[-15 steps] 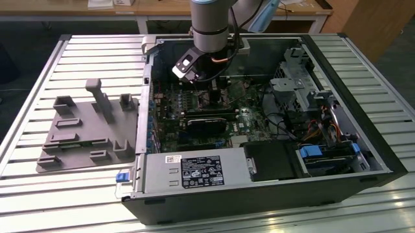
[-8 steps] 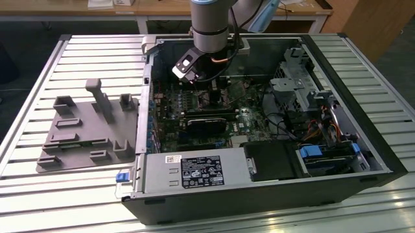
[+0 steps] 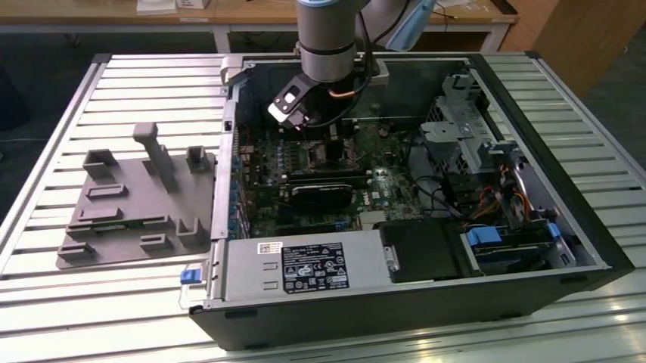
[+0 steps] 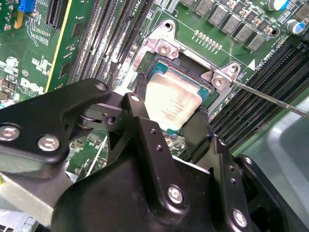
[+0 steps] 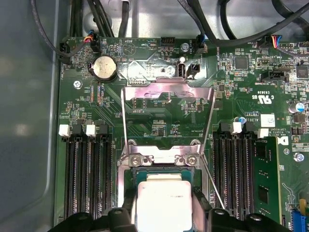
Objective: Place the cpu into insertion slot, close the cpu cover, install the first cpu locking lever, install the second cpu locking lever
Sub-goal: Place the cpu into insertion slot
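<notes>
Silver-grey cpu (image 4: 171, 104), clamped in the pincer (image 4: 168, 111), sits at the insertion slot (image 4: 169, 65).

Slatted silver metal table (image 3: 121, 83), room light glinting on the near slats. Wooden desk (image 3: 81, 15) with white frame along far edge. Dark floor (image 3: 51, 47) at the exterior view's left, wood panel (image 3: 576, 34) far right.

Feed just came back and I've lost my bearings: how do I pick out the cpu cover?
In the first wrist view, find the green motherboard between the two banks of long black memory slots. Just beyond the cpu held in the gripper, the cpu cover is swung open. It is the only shiny silver frame, with green board showing through its large square window.
</notes>
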You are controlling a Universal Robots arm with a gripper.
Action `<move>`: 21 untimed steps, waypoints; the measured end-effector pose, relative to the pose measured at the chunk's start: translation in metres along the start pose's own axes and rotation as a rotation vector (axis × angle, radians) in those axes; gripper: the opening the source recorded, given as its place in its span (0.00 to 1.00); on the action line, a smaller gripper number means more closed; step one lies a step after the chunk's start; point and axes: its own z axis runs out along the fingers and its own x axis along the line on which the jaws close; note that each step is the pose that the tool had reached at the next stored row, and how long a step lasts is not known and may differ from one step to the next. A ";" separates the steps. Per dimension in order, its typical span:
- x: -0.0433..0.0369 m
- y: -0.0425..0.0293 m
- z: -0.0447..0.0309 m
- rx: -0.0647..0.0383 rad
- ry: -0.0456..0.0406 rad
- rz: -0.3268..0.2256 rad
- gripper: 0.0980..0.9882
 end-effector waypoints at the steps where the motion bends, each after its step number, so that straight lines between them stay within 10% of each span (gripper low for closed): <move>1: 0.0000 0.0000 0.0000 0.000 0.0001 0.000 0.51; 21: -0.0004 0.0012 -0.0131 -0.002 0.0003 0.000 0.58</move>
